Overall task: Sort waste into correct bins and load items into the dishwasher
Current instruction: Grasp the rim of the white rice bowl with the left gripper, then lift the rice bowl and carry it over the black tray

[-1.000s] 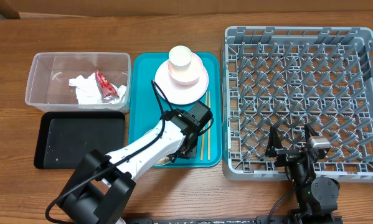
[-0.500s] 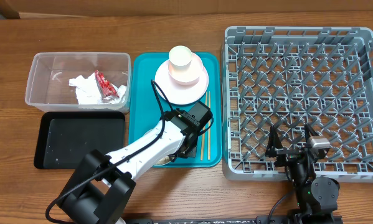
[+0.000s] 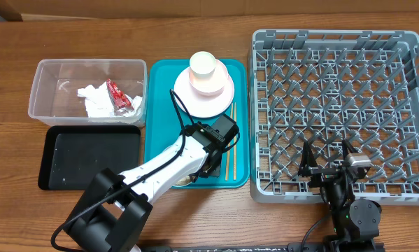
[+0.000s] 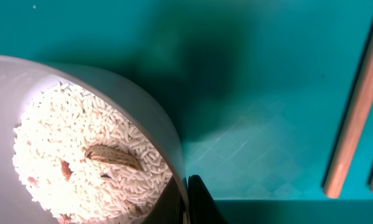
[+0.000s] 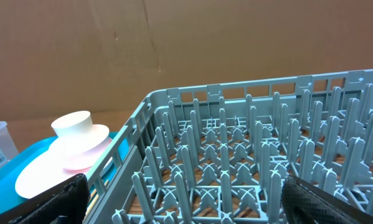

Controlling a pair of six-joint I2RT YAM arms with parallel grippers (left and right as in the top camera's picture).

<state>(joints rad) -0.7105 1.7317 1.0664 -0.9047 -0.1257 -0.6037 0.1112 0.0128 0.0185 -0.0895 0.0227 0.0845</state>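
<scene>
— Clear plastic tub at the bench's left: what's inside?
— A crumpled tissue and a red wrapper. The black tray lies just beside the tub.
— And the teal tray?
— A plate carrying a pink cup with a white cup on top, chopsticks alongside, and the white bowl of rice, its rim clamped by the left tool.
— The grey dish rack?
— Far right. The right tool, fingers spread apart, sits at its near edge.
</scene>
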